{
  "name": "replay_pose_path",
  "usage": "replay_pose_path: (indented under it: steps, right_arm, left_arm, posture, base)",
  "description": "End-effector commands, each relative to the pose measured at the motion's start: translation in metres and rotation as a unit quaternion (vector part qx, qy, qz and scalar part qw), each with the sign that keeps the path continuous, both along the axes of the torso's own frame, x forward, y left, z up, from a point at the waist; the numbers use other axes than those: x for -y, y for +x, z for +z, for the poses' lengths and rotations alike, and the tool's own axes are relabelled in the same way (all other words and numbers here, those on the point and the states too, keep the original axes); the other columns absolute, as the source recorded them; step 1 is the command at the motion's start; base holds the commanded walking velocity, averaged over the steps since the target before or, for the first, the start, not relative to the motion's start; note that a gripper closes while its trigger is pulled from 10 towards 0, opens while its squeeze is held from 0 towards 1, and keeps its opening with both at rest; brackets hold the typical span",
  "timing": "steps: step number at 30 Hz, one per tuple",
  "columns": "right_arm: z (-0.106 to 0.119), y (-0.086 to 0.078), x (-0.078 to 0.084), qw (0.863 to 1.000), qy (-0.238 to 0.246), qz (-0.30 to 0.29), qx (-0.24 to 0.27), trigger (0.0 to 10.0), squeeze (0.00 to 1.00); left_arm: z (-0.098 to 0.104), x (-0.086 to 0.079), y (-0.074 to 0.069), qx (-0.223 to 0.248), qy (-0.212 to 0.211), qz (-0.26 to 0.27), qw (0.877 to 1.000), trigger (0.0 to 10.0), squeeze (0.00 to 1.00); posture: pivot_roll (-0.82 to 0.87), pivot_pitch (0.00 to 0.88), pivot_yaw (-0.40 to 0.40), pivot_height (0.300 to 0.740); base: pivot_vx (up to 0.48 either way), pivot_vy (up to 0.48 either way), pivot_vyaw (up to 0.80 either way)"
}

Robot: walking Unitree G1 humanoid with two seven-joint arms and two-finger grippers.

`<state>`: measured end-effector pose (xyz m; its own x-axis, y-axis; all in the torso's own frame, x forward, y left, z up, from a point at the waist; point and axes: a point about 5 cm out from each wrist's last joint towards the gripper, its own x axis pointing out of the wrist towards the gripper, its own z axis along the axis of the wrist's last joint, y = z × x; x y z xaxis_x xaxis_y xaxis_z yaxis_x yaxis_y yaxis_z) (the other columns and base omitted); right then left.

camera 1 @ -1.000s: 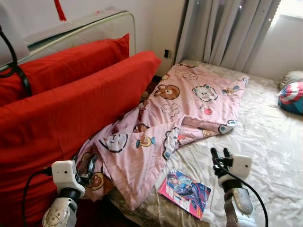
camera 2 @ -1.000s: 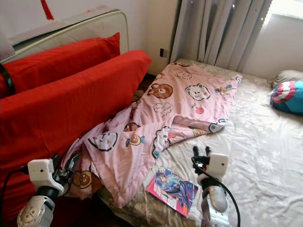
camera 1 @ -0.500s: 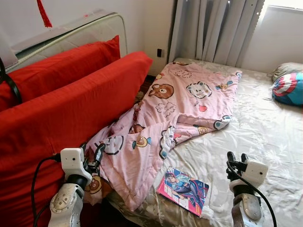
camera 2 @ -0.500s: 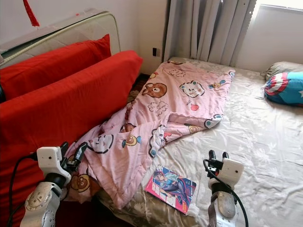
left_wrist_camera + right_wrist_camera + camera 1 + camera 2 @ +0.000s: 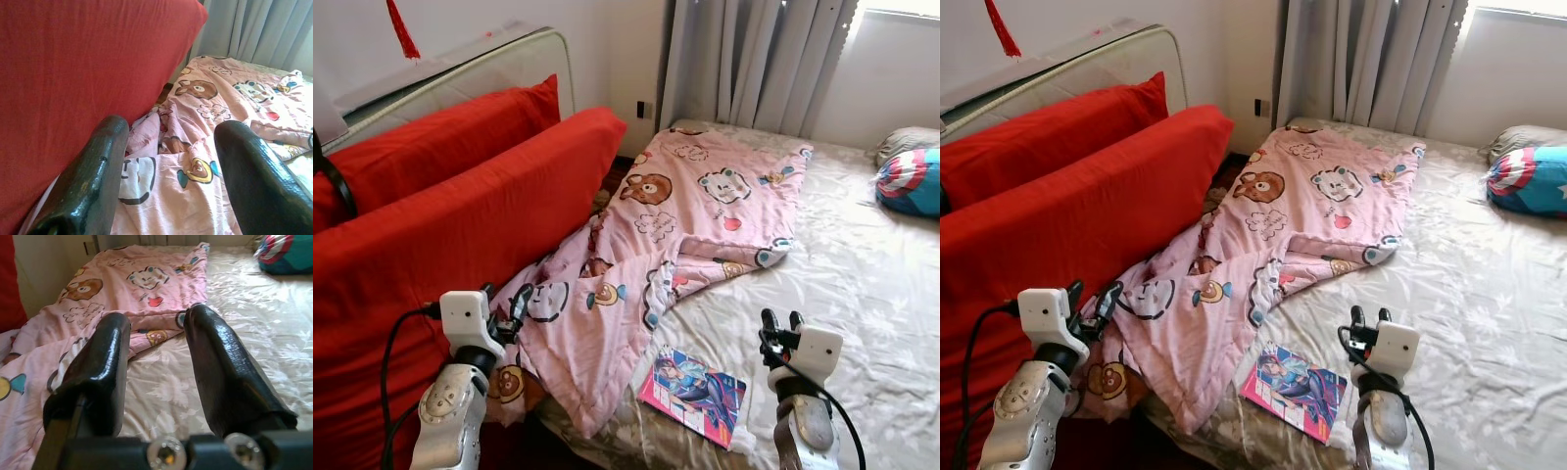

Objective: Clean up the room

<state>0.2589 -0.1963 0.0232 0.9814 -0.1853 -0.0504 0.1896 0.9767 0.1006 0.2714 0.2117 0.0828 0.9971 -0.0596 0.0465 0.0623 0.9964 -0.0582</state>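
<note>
- we judge the tidying as barely begun: the pink cartoon blanket [image 5: 675, 245] lies crumpled across the bed [image 5: 862, 284], with one corner spilling over the near edge against the red cushion [image 5: 460, 225].
- a colourful magazine [image 5: 695, 392] lies on the sheet near the bed's near edge, just beside the blanket's hanging fold; it looks not yet put away.
- a star-patterned pillow [image 5: 911, 181] rests at the far side of the bed, well apart from the blanket.
- our left gripper [image 5: 504, 305] hovers by the blanket's draped corner, next to the red cushion; its fingers are spread and hold nothing.
- our right gripper [image 5: 780, 323] is raised over the sheet, near the magazine, fingers parted and empty.
- what is left, as we read it: straighten or fold the blanket and pick up the magazine.
</note>
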Motion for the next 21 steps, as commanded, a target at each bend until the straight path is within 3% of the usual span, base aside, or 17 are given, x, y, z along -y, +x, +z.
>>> replay_pose_path:
  steps: [1, 7, 10, 15, 21]
  right_arm:
    - [0.001, -0.003, 0.003, 1.000, -0.003, -0.005, -0.002, 10.0, 0.00]
    - [0.004, -0.002, 0.001, 1.000, -0.008, 0.004, -0.009, 10.0, 0.00]
    - [0.000, -0.004, -0.006, 0.999, -0.019, 0.027, -0.022, 10.0, 0.00]
    - [0.006, -0.002, -0.007, 0.999, -0.022, 0.036, -0.009, 10.0, 0.00]
    - [0.009, -0.003, -0.010, 0.998, -0.026, 0.052, -0.011, 10.0, 0.00]
  left_arm:
    - [-0.002, 0.004, -0.002, -0.008, 0.001, -0.008, 1.000, 10.0, 0.00]
    - [-0.002, 0.003, -0.009, -0.009, -0.001, -0.004, 1.000, 10.0, 0.00]
    - [-0.007, 0.007, -0.011, -0.017, -0.001, -0.011, 1.000, 10.0, 0.00]
    - [-0.004, 0.016, -0.008, -0.012, -0.001, -0.039, 0.999, 10.0, 0.00]
    - [-0.001, 0.015, -0.008, -0.012, -0.007, -0.037, 0.999, 10.0, 0.00]
  posture:
    - [0.04, 0.000, -0.001, 0.740]
    - [0.04, 0.014, -0.020, 0.740]
    - [0.06, 0.018, -0.041, 0.720]
    - [0.05, 0.018, -0.050, 0.695]
    - [0.05, 0.027, -0.046, 0.695]
  base:
    - [0.000, 0.000, 0.00]
    - [0.000, 0.000, 0.00]
    - [0.000, 0.000, 0.00]
    - [0.000, 0.000, 0.00]
    - [0.000, 0.000, 0.00]
